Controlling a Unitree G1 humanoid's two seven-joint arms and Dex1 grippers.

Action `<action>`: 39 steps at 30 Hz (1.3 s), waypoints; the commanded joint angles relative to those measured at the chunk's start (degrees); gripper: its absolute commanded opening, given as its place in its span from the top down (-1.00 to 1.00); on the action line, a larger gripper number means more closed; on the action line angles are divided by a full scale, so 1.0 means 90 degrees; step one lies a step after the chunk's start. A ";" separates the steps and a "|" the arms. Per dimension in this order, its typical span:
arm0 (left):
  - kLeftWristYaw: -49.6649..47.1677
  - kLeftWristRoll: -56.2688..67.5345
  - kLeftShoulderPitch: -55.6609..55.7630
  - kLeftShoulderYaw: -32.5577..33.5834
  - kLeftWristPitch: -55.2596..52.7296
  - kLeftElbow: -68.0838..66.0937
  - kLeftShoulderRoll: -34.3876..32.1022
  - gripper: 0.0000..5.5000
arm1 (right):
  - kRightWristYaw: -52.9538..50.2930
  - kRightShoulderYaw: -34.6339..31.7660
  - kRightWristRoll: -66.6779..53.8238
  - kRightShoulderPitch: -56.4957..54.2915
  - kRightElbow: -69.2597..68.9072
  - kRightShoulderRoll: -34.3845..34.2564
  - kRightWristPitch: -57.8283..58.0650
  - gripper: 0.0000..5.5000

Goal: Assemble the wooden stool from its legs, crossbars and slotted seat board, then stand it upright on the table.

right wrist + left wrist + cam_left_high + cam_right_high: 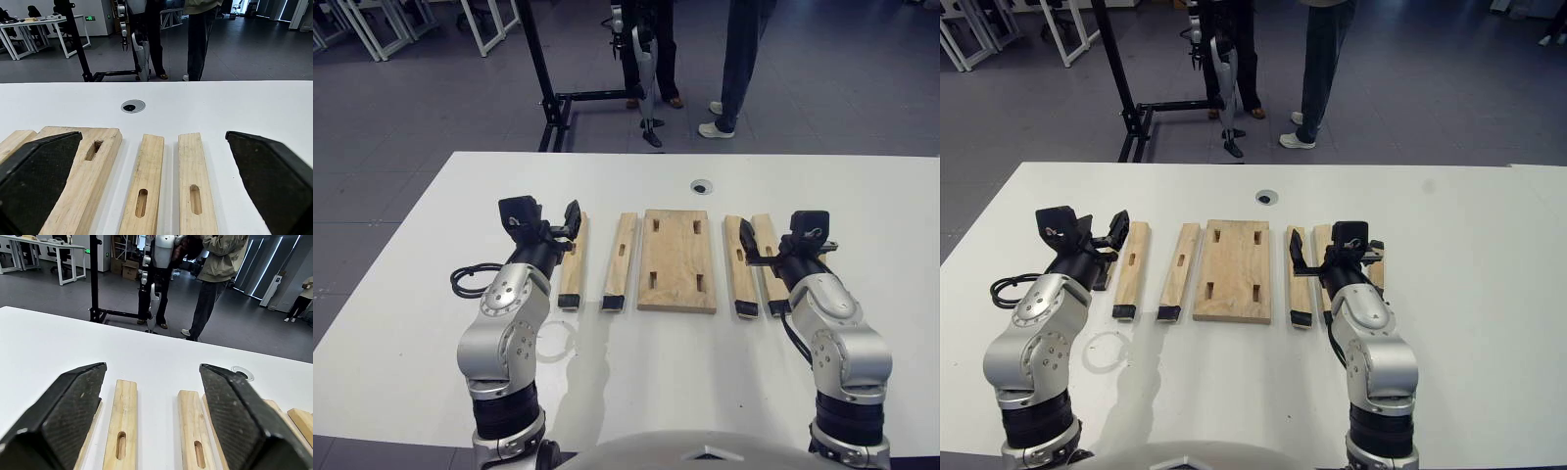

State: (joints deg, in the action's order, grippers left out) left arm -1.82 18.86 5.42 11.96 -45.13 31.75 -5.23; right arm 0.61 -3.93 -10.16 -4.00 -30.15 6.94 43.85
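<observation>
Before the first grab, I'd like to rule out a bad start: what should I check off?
1. Left gripper open and empty: ok.
2. Right gripper open and empty: ok.
3. Seat board lying flat, slots facing up, in the middle of the row: ok.
4. Outer left leg and inner left leg lying apart, slots up: ok.
5. Inner right leg and outer right leg side by side with a gap, clear of the board: ok.
6. Height of each gripper above the table: cannot tell.
</observation>
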 commanded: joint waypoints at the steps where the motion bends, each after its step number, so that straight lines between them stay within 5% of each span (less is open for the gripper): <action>1: -0.0117 -0.0038 0.0249 -0.0018 -0.0177 -0.0134 -0.0012 -0.28 | -0.0033 -0.0074 0.0047 -0.0182 0.0085 0.0007 -0.0059 -1.00; 11: 0.0162 0.0044 0.0233 -0.0233 -0.0443 0.0082 -0.0320 -0.28 | 0.0058 -0.0062 0.0104 -0.0212 0.0132 0.0042 -0.0073 -1.00; 16: 0.0112 -0.0490 0.0210 -0.0515 -0.0288 -0.0074 -0.0665 -0.58 | 0.0101 -0.0061 0.0132 -0.0235 0.0203 0.0049 -0.0132 -1.00; 37: 0.0211 -0.1198 0.0089 -0.0810 0.0113 -0.0147 -0.0804 -0.58 | 0.0118 0.0006 0.0301 -0.0201 0.0277 0.0057 -0.0244 -1.00; 39: 0.0212 -0.1194 0.0105 -0.0796 0.0097 -0.0153 -0.0805 -0.59 | 0.0081 -0.0066 0.0322 -0.0161 0.0290 0.0044 -0.0273 -0.83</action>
State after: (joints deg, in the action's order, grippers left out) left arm -0.41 8.58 6.41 4.72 -44.47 30.37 -12.61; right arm 1.70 -3.86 -7.40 -5.68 -27.98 7.25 41.63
